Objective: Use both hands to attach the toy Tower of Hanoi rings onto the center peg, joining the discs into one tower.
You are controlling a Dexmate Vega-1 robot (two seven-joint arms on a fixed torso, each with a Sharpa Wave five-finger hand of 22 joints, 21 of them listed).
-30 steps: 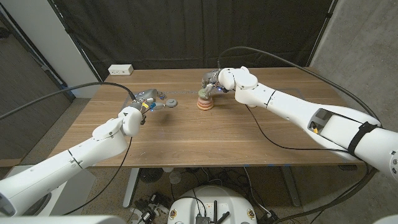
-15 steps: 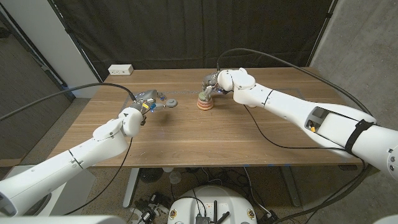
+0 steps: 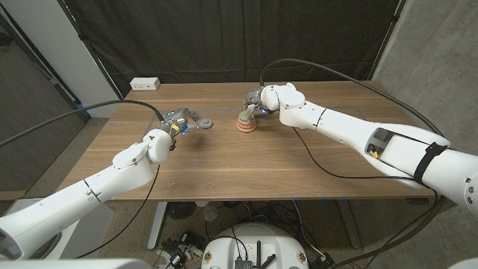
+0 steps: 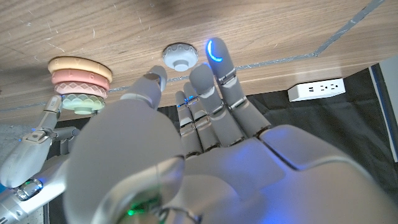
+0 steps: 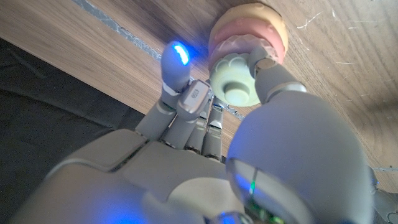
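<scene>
Tan, pink and pale green rings (image 4: 79, 83); a white disc (image 4: 180, 55) on brown wood

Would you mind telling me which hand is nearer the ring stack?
The right hand: it is at the ring stack, fingers against the top ring. The left hand sits apart, beside the small white disc.

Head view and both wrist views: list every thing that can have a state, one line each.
Ring tower: stacked on the table, pale green ring on top.
Grey disc: loose on the table, apart from the tower.
Right hand: fingers at the green ring, touching it.
Left hand: fingers reaching toward the grey disc, holding nothing.
Power strip: nothing plugged in.
</scene>
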